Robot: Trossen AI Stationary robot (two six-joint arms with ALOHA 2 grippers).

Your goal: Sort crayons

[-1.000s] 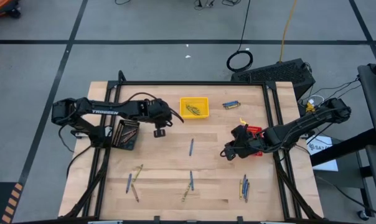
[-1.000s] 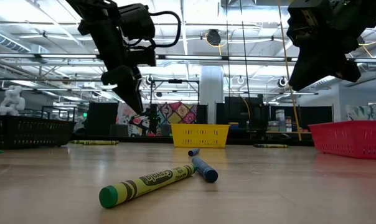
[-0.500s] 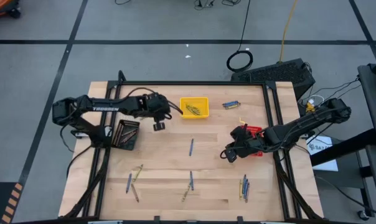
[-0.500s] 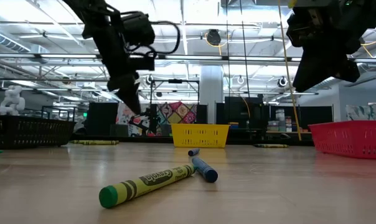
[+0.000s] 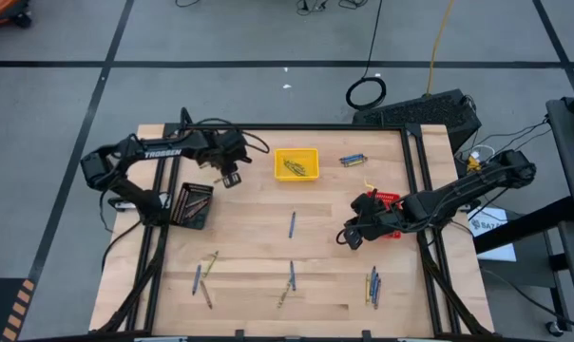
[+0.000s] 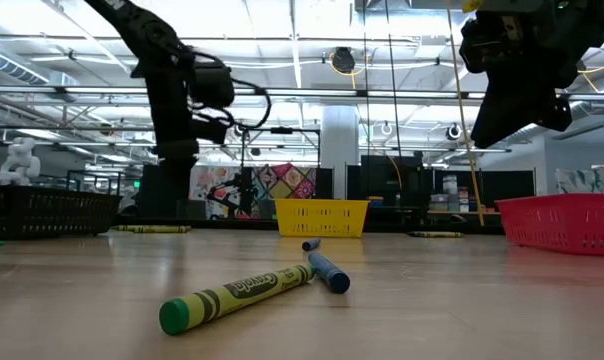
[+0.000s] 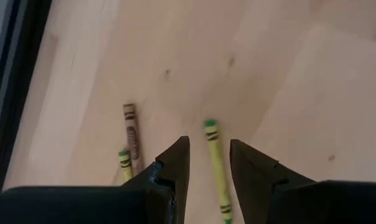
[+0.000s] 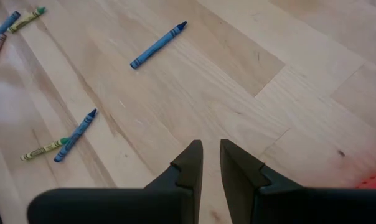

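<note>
Left tool (image 5: 229,178) hangs above the far-left part of the desk (image 5: 249,247), between the black tray (image 5: 193,204) and the yellow tray (image 5: 296,163). Its fingers (image 7: 175,163) stand parted with nothing between them. Its wrist view shows a yellow-green crayon (image 7: 216,168) lying on the wood under the gap, with a brown crayon (image 7: 131,137) and another yellow-green one (image 7: 124,163) to one side.

Right tool (image 5: 349,236) hangs beside the red tray (image 5: 382,201) on the right side of the desk. Its fingers (image 8: 188,163) are nearly together, a narrow slit between them, holding nothing.

Crayons: most lie loose on the desk. One blue crayon (image 5: 292,224) lies near the centre. Pairs and small clusters lie along the near edge, at left (image 5: 203,280), middle (image 5: 289,281) and right (image 5: 373,284). Three more (image 5: 353,160) lie at the far side, just right of the yellow tray. Some crayons (image 5: 294,168) are inside the yellow tray, and sticks (image 5: 194,200) also fill the black tray.
</note>
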